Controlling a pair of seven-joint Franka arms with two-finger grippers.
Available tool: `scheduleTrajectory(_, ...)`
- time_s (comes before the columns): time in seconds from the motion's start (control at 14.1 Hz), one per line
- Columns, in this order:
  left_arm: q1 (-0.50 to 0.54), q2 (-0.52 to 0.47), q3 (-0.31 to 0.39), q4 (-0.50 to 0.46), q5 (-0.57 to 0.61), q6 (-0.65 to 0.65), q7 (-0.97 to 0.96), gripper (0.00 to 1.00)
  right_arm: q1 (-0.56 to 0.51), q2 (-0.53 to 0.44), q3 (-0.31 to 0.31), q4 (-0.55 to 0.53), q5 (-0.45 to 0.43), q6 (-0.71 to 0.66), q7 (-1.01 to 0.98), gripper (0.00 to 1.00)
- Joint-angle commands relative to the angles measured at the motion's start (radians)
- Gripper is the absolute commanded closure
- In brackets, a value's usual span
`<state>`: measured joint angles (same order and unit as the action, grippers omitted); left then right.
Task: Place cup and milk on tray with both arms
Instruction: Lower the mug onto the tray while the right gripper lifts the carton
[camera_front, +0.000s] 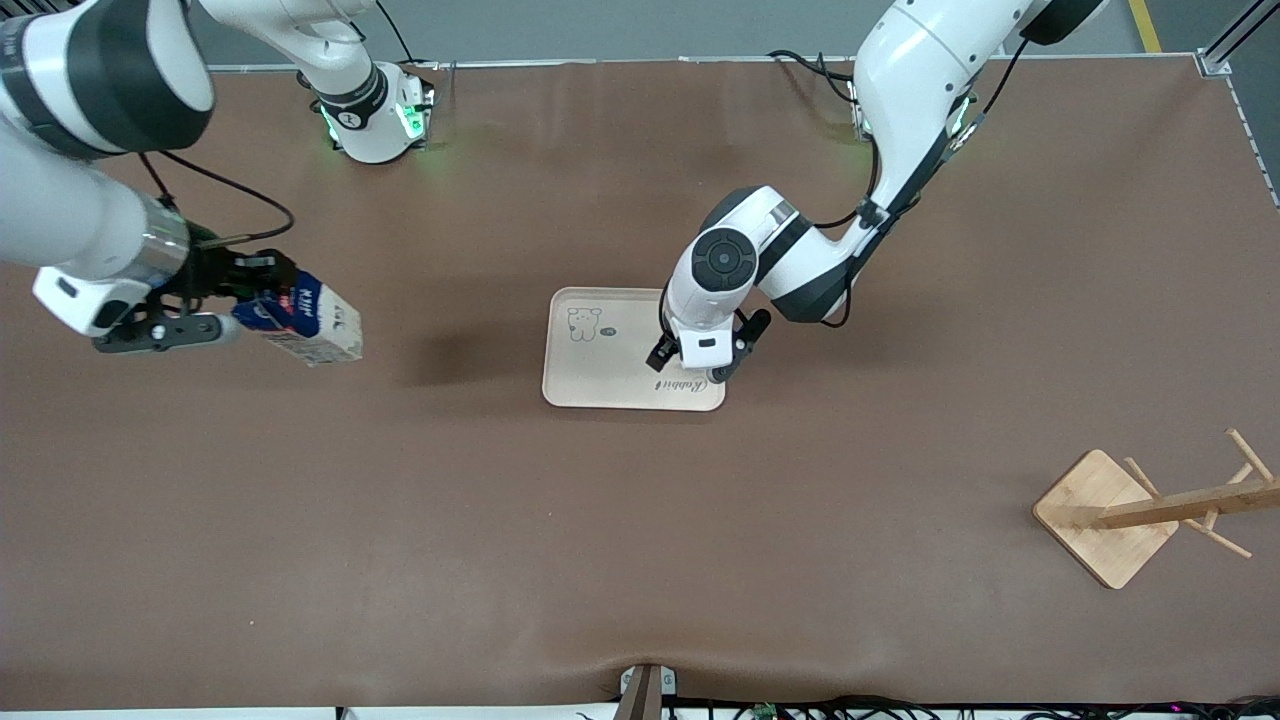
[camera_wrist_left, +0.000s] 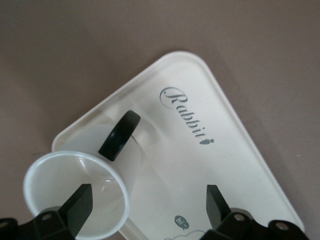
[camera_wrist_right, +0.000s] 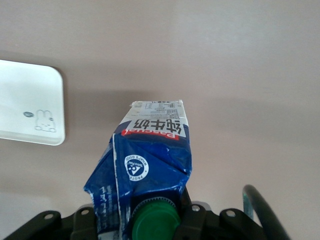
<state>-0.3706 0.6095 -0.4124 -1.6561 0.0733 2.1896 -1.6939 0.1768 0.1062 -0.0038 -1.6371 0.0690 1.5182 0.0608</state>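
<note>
— Front view: where's the milk relative to the tray?
— Clamped in the right gripper jaws over bare counter, long axis tilted out from them, tray well off toward the left arm's end.
— And the cup?
— On the tray, between the left gripper jaws, which stand apart; one finger is inside its rim. That arm is bent steeply down.
</note>
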Motion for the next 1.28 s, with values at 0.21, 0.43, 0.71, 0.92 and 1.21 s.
scheduleTrajectory(0.21,0.097,-0.071,0.010,0.155,0.062,-0.232,0.028,0.00,0.243,0.134,-0.008,0.097,0.032,0.127,0.262,1.00)
scheduleTrajectory(0.43,0.179,-0.099,0.011,0.209,0.069,-0.321,0.162,0.00,0.315,0.214,-0.008,0.141,0.051,0.138,0.318,1.00)
scheduleTrajectory(0.71,0.297,-0.175,0.011,0.208,0.069,-0.375,0.397,0.00,0.429,0.311,-0.008,0.160,0.069,0.213,0.437,1.00)
scheduleTrajectory(0.92,0.387,-0.215,0.011,0.208,0.069,-0.399,0.616,0.00,0.467,0.342,-0.008,0.157,0.061,0.276,0.448,1.00)
scheduleTrajectory(1.21,0.484,-0.257,0.007,0.210,0.069,-0.433,0.827,0.00,0.487,0.385,-0.008,0.149,0.061,0.277,0.448,1.00)
